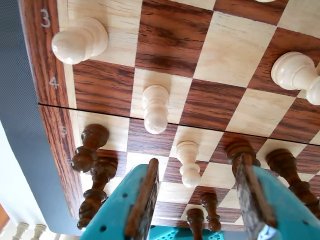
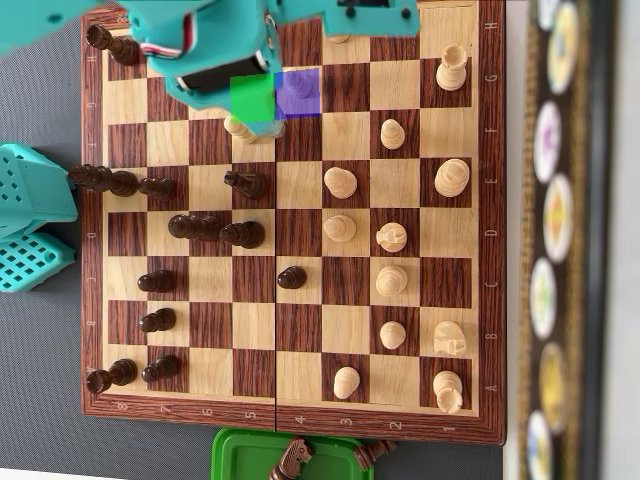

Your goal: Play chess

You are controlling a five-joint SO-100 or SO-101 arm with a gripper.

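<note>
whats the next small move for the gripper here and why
Probably move across towards the white side, over the next white pawn, then lower. In the wrist view the gripper is open, its teal fingers either side of a white pawn, apparently still above it. The overhead view shows the arm over that pawn.

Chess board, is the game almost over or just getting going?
Well underway, not nearly over. Done: pieces of both colours have left their starting rows on the chess board, and dark pieces lie in the green box beside it. In hand: the gripper is open, fingers either side of a light pawn, not gripping it. Left: move over the next light pawn, lower, close, lift, set it down; many pieces remain.
</note>
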